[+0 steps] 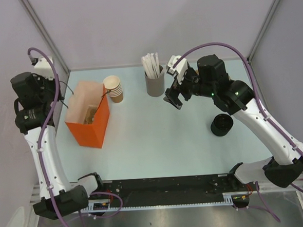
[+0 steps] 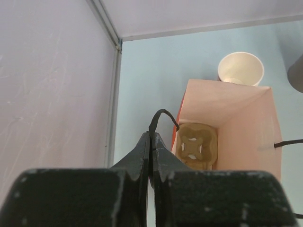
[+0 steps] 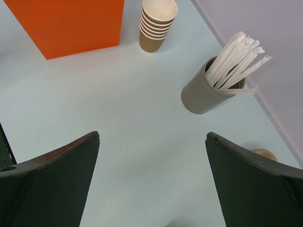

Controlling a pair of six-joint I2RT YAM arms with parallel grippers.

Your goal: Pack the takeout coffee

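An orange paper bag [image 1: 87,120] stands open at the left, with a tan cardboard cup carrier [image 2: 196,145] inside it. My left gripper [image 2: 150,135] is shut on the bag's black cord handle [image 2: 163,115]; it also shows in the top view [image 1: 59,96] at the bag's left rim. My right gripper [image 3: 152,136] is open and empty above bare table, right of the grey cup of sticks in the top view [image 1: 174,95]. A small tan-brown top [image 3: 264,153] peeks past my right finger; it may be the takeout coffee cup, and it is mostly hidden.
A stack of nested brown cups [image 1: 114,89] stands just right of the bag. A grey cup of white sticks [image 1: 154,81] stands at the back middle. A black round object [image 1: 221,124] sits under my right forearm. Grey walls close in the table at the left, back and right.
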